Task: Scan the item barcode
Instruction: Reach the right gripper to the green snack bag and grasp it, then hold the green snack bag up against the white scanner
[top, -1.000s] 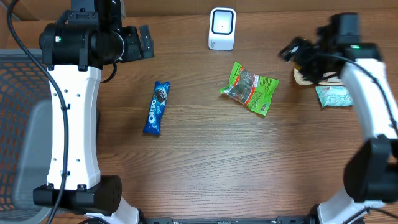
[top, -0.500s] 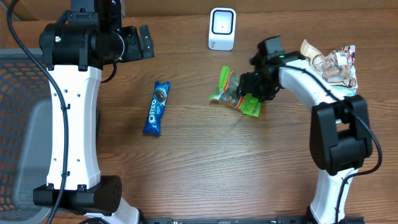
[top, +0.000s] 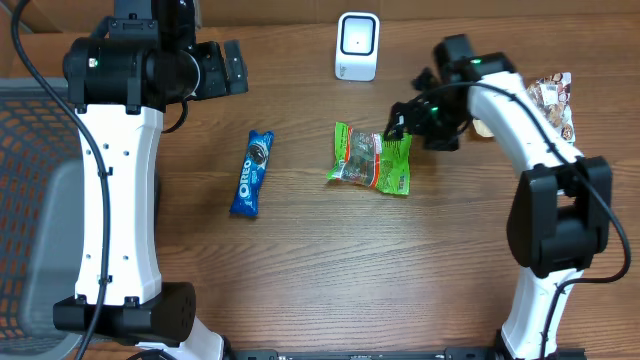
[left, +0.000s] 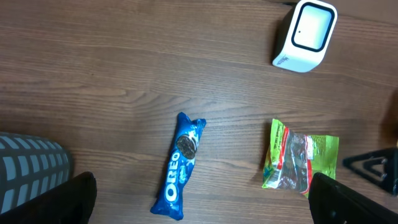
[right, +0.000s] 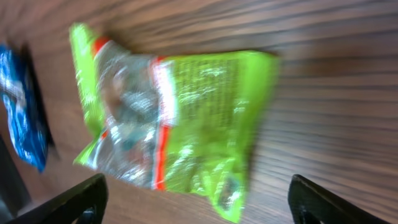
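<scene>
Wood-grain table fills the near ground, brown laminate with long streaks running left to right. On it to the left lies the Oreo pack, a slim blue foil sleeve with crimped ends, lying lengthwise and tilted slightly. Off the table's left edge sits a grey mesh basket, with a grid of small openings.

Now the middle: the green packet lies flat on the table, well apart from the Oreo pack. It's crinkly, glossy film, bright green with an orange-red band and a clear window showing the contents. One side carries fine print, too blurred to read. Nothing rests on it or covers it.

Just past its upper right corner hangs the right claw, black and angular. Its fingers are spread wide, and the wrist view shows one dark tip at each lower corner with the packet lying loose on the table between them. It grips nothing.

Farther right, more crumpled snack wrappers sit partly behind the right arm's white link.

At the far edge stands the scanner, a small white rounded block with a dark-rimmed face, and the table between it and the green packet is open.

Far left, the left claw hovers high, its fingers parted and empty.
</scene>
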